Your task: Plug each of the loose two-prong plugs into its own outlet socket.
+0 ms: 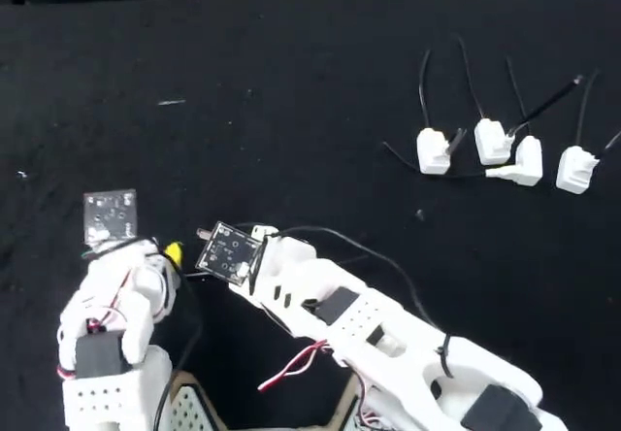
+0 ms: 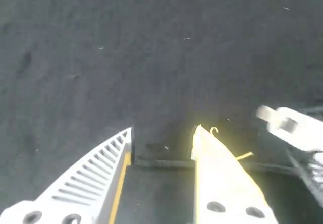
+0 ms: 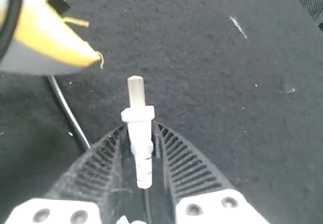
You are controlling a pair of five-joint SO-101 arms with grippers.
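The right pincer (image 3: 139, 129) gripped a white plug (image 3: 137, 114), prong forward, at the tabletop's (image 1: 291, 111) 8 to 9 o'clock. The left pincer (image 2: 162, 130), just beside at its 9 o'clock, stood narrowly open. Four white corded connectors (image 1: 493, 142) lay toward 2 o'clock.

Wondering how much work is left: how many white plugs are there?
5. Four lie in a row at the table's far right: leftmost plug, second plug, third plug, rightmost plug. The fifth plug sits in the right end effector. Others may be hidden.
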